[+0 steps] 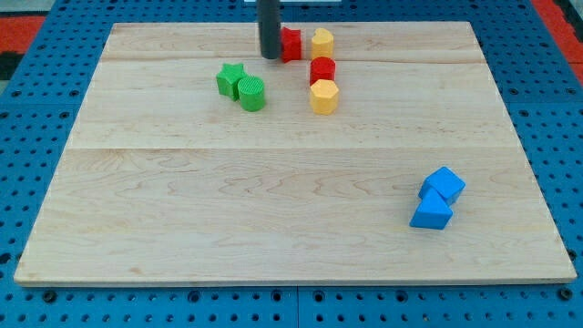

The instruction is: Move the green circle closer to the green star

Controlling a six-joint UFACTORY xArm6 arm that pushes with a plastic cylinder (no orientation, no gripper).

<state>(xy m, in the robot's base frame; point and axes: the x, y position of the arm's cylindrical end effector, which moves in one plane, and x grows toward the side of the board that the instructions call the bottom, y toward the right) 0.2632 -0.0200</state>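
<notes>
The green circle [251, 93] lies on the wooden board, touching the green star [230, 78] on the star's lower right side. My tip [271, 56] is at the view's top, above and to the right of both green blocks. It stands right beside the left side of a red block [291, 44], which it partly hides. A gap of bare board lies between my tip and the green circle.
A yellow block [322, 43] sits right of the red block. A second red block [322, 69] and a yellow hexagon [323, 96] stand in a column right of the green circle. Two blue blocks [442, 185] [432, 214] lie at the lower right.
</notes>
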